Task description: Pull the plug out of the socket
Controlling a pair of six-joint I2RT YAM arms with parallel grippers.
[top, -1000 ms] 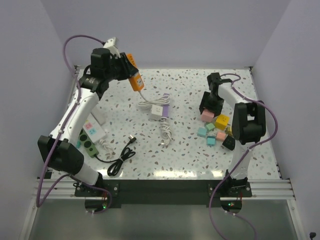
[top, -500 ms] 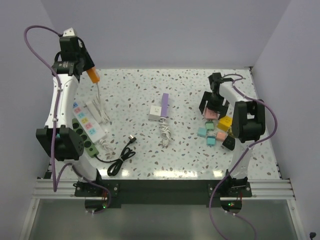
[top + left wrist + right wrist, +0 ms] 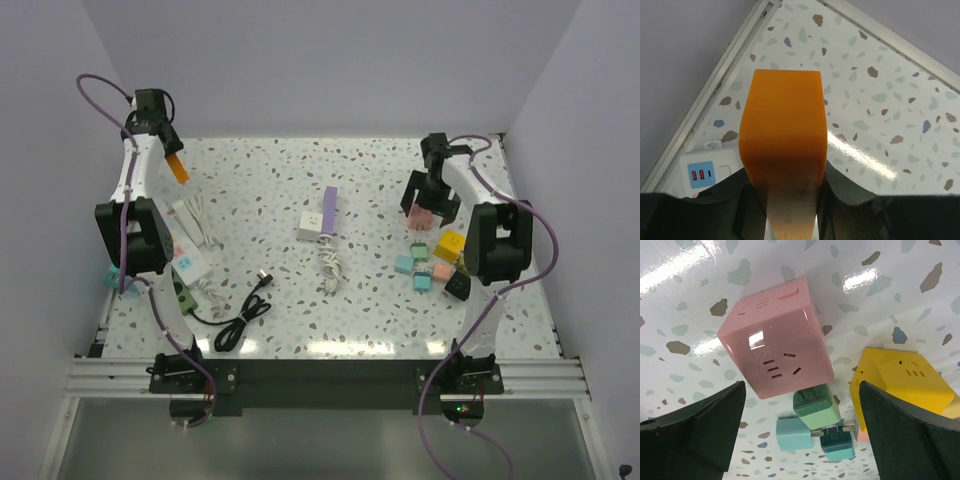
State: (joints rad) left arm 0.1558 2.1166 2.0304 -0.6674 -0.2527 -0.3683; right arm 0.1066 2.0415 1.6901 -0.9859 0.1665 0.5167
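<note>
Left gripper (image 3: 170, 153) is up high in the far-left corner, clamped tight on the orange plug (image 3: 782, 125), whose body fills the wrist view between the two dark fingers (image 3: 850, 210). Right behind it runs the table rail (image 3: 725, 85), slanting across the frame with the wall just beyond, so there is very little room on that side. A white USB strip (image 3: 702, 172) peeks out low, near the rail.

From above, the plug hangs in the air, well apart from the white cube socket (image 3: 312, 224), which sits mid-table with a purple block (image 3: 329, 204) touching its far side. A white cord bundle (image 3: 195, 218) lies on the table (image 3: 380, 300) below the plug. A green power strip (image 3: 178, 290) and a black cable (image 3: 240, 318) crowd the near-left. The middle strip, from the cube socket toward the near edge, holds a coiled white cord.

Over on the right, the right gripper (image 3: 432, 208) hovers with its fingers spread wide, gripping nothing. The pink cube socket (image 3: 775, 357) sits between them, untouched. The yellow cube (image 3: 905, 382) lies just beside it, and the green adapter (image 3: 816, 407) is tucked against the pink cube's near edge. That cluster is tight, and the right table edge is close behind it.
</note>
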